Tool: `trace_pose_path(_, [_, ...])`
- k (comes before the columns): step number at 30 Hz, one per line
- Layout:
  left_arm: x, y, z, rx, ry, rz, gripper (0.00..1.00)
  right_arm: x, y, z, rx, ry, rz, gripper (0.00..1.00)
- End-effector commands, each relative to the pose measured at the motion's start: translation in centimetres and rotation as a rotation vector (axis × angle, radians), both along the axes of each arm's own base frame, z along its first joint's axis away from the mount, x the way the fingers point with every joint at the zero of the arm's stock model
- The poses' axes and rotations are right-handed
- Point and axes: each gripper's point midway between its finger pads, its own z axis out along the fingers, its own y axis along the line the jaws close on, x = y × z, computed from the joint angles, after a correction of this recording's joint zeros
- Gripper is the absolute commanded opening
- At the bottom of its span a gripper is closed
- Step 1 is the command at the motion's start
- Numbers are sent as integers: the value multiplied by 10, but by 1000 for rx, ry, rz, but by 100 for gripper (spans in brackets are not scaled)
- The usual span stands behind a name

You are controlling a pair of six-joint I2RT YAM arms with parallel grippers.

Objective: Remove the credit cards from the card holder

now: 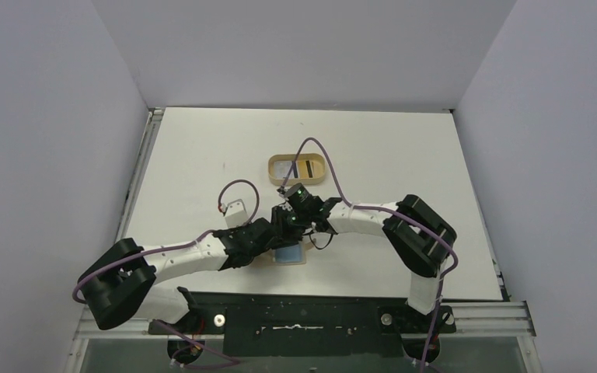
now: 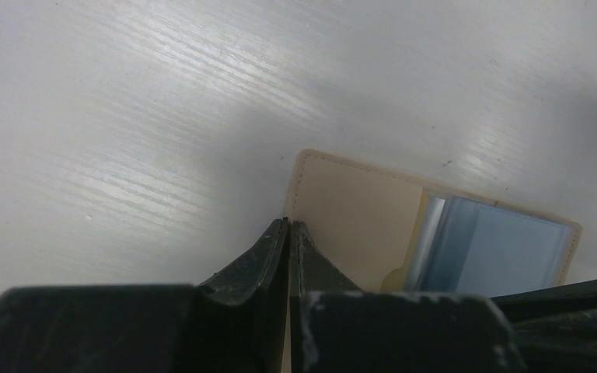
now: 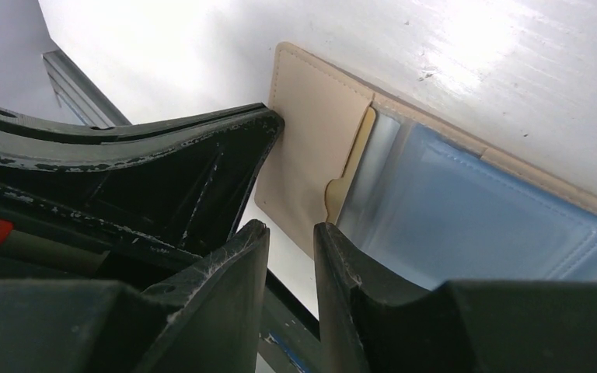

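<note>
Card holder (image 3: 311, 155) lies flat — left jaws closed at its corner, right jaws ajar, empty.

The left arm (image 1: 186, 260) and right arm (image 1: 365, 219) are being held bent inward, wrists close together. The left gripper (image 2: 289, 225) is being held fully closed; the right gripper (image 3: 291, 231) is being held narrowly parted.

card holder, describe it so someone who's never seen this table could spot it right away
On the white table, look at the near edge, where the left gripper and right gripper meet. The card holder lies flat there, a small tan rectangle with a light blue card showing. The only other tan thing, the tray, is oval, rimmed and farther back.
</note>
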Motion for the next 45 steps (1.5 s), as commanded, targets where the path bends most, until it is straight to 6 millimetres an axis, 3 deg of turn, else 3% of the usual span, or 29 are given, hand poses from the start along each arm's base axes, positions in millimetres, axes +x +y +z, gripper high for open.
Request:
trace_pose_path(1, [-17,20,-26,60,76,15,0,8,1,6,7,-45,-20,29])
trace_pose_path(7, [-13,17,-23,58,75,3,0,4,-10,-8,-5,-48,-43,29])
trace_pose_path(19, [-12,12,-20,44,79,4,0,11,25,3,297,-106,-140,34])
trace_pose_path(31, [-13,13,-19,39,78,8,0,8,21,4,333,-129,-178,32])
trace_pose_path(36, [-14,14,-18,33,78,7,0,11,14,3,341,-148,-201,25])
trace_pose_path(39, [-13,14,-17,31,76,9,0,10,17,3,366,-142,-199,15])
trace_pose_path(45, [-13,16,-15,36,75,12,0,10,17,3,382,-145,-204,14])
